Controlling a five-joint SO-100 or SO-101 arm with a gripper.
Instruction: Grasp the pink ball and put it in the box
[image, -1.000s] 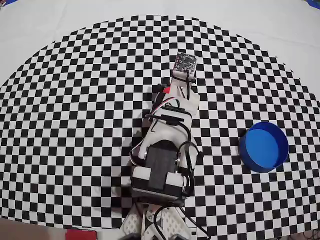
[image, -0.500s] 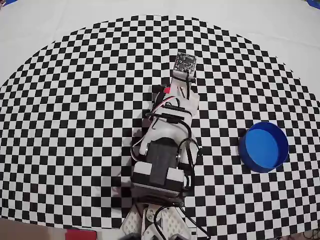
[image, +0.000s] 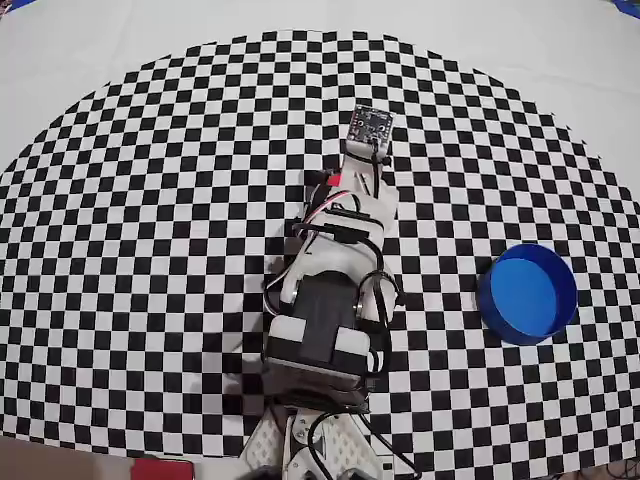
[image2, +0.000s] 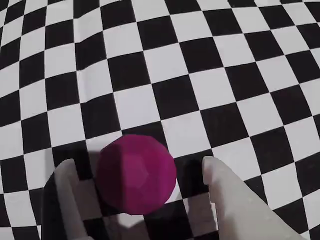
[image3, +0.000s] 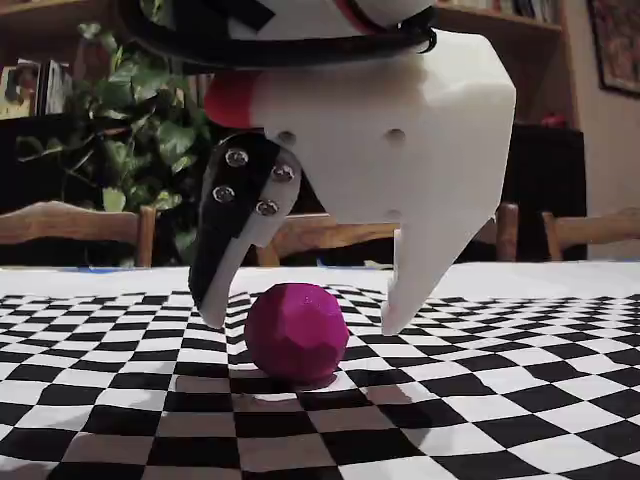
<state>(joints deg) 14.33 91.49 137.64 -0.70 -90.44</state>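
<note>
Pincer: my pincer (image3: 305, 325) hangs spread wide, jaws apart, one finger on each side of the pink ball (image3: 296, 332) — in the fixed view neither tip touches it, and both tips stop short of the cloth.
Pincer, wrist view: my pincer (image2: 137, 172) shows as two pale fingers at the bottom edge, with the pink ball (image2: 136, 173) between them and a gap on either side.
Ball, place: resting on the checkered cloth (image3: 520, 400) of the desk, directly under my wrist.
Ball, handling: I judge it light; the matte, faintly faceted surface looks grippy rather than slick, and it may give a little under pressure. It is round, so it could roll away if one finger reaches it first.
Ball, hold: best taken across its widest part, both fingers closing evenly at mid-height.
Box: the box (image: 528, 293) — a round blue container with a low wall — sits well apart, at the right of the overhead view, empty.
Hidden: in the overhead view my own arm (image: 330, 290) covers both ball and fingers, so the grip cannot be checked from there.
Cut off: the wrist view crops my fingers' bases; the fixed view crops my arm above the wrist.
Hard to tell: whether the ball is soft or hard; how low my fingertips hang.
</note>
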